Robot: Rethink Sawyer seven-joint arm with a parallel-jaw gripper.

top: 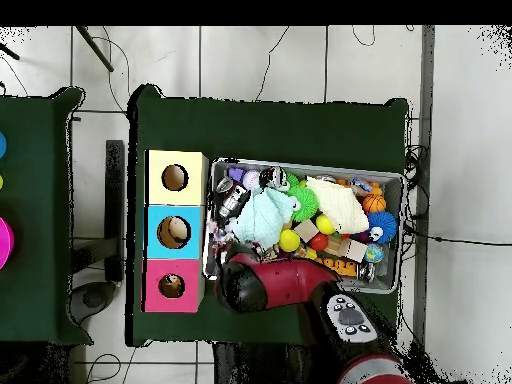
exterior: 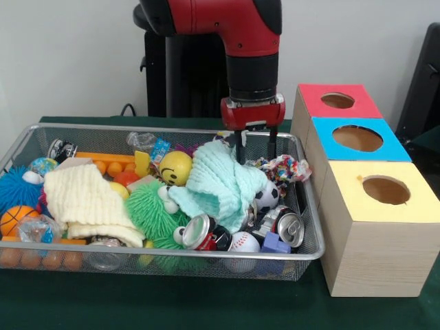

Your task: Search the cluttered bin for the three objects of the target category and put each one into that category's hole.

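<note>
The silver wire-mesh bin (exterior: 41, 128) holds a pile of toys, cloths, balls and cans; it also shows in the overhead view (top: 310, 167). My gripper (exterior: 257, 159) hangs open and empty over the bin's right part. Its black fingers (exterior: 240, 148) reach down just above a mint-green cloth (exterior: 220, 182) and a multicoloured knotted toy (exterior: 283, 167). The red-topped box (exterior: 313, 93) stands farthest back in the row beside the bin, with its round hole (exterior: 337, 100) unblocked. In the overhead view my arm (top: 275, 285) covers the gripper, and the red-topped box's hole (top: 172, 286) is nearest my base.
A blue-topped box (exterior: 394, 150) and a yellow-topped box (exterior: 344, 199) stand in front of the red one. The bin holds a cream cloth (exterior: 86, 199), a green spiky toy (exterior: 155, 213), a yellow smiley ball (exterior: 175, 167), a soccer ball (exterior: 267, 197), a baseball (exterior: 244, 242) and cans (exterior: 198, 232).
</note>
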